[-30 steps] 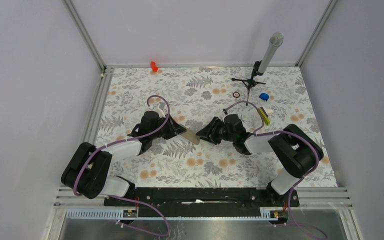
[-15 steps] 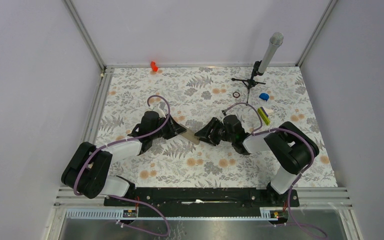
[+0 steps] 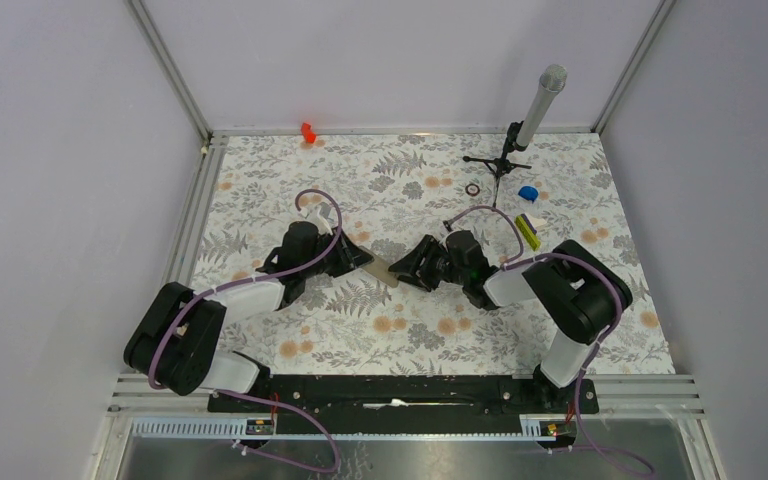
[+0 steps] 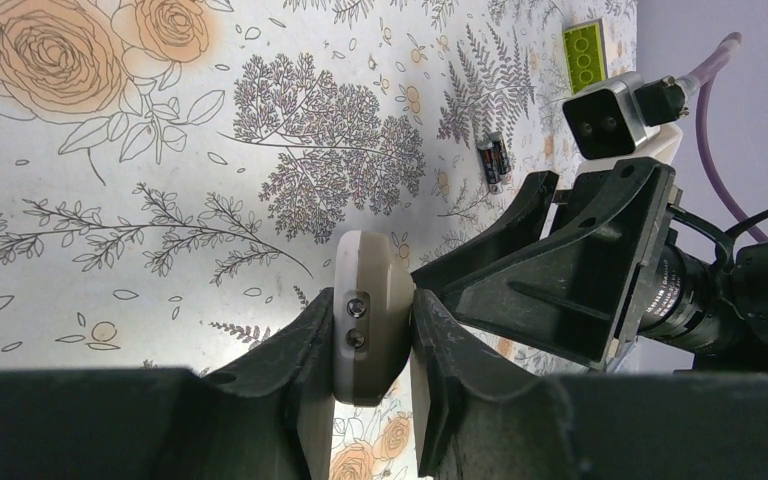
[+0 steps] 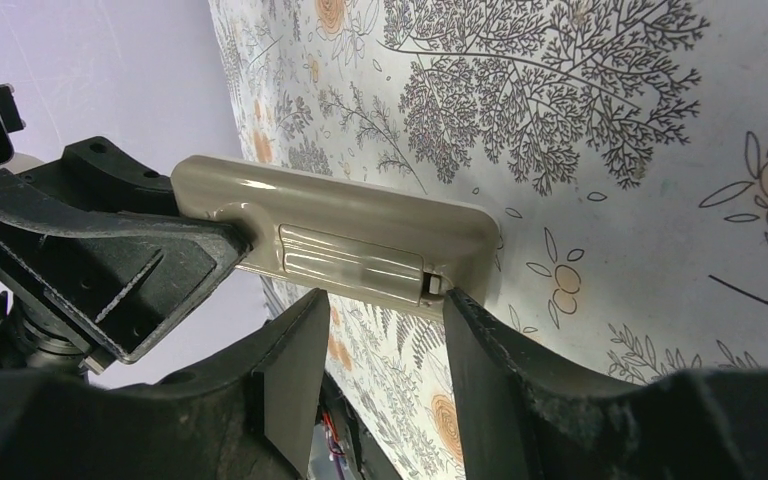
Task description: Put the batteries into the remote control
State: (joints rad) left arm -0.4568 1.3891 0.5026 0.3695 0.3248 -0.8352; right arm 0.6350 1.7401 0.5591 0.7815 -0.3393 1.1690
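Over the middle of the floral worktop (image 3: pixel 410 190), the left tool (image 4: pixel 372 330) is clamped on one end of the remote control (image 4: pixel 365 290). The right tool (image 5: pixel 380 320) stands partly spread at the handset's other end, gripping nothing. The batteries (image 4: pixel 493 163) lie side by side on the worktop nearby.

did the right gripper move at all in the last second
Barely. The right gripper has stayed in nearly the same spot at the remote control.
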